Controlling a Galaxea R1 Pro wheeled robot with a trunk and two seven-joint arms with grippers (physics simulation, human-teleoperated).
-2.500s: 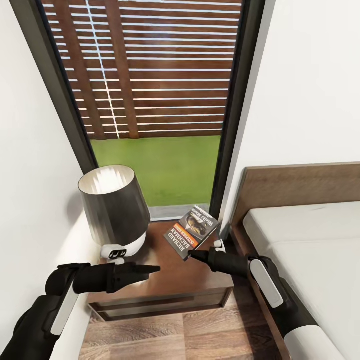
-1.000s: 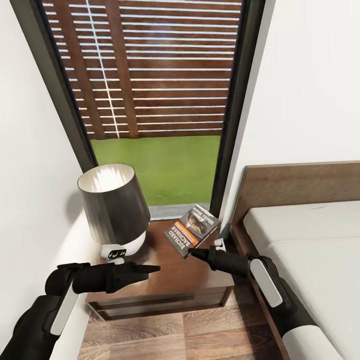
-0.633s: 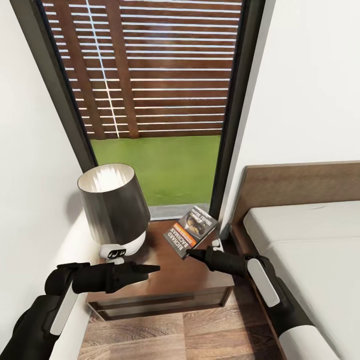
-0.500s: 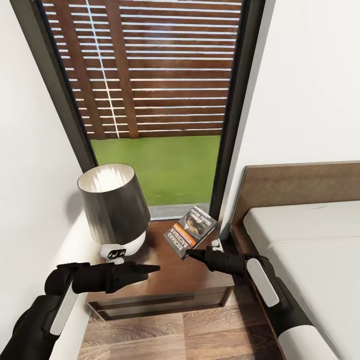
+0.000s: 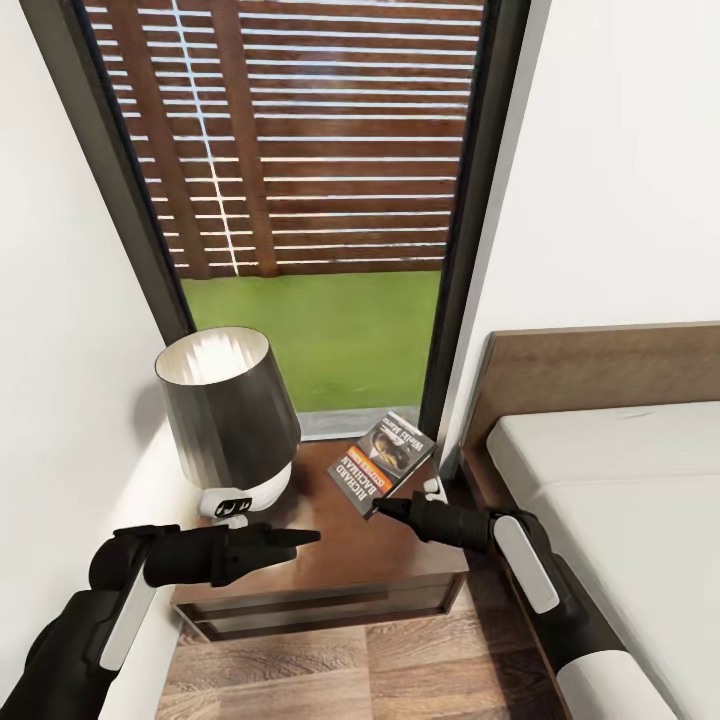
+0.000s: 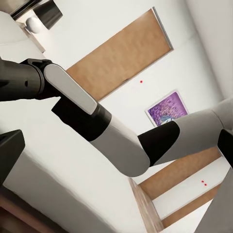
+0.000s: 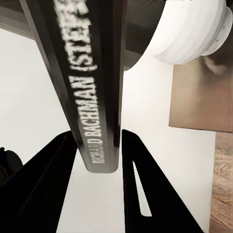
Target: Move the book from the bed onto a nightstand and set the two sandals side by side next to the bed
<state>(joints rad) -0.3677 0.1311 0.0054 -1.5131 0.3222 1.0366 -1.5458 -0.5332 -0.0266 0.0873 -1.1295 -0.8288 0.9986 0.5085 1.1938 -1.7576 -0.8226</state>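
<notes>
The right gripper (image 5: 382, 508) clamps the dark orange-banded paperback book (image 5: 382, 462) above the dark-brown wooden nightstand (image 5: 330, 560); left gripper (image 5: 305, 538) wide open

I've held the book (image 5: 382, 463) nearly still since 2.5 s ago: it sat about as high and as tilted over the nightstand (image 5: 330, 560) as now. My right gripper (image 5: 378, 508) stayed nearly in place with it, fingers clamped on the spine. Almost no change over the last half second.
</notes>
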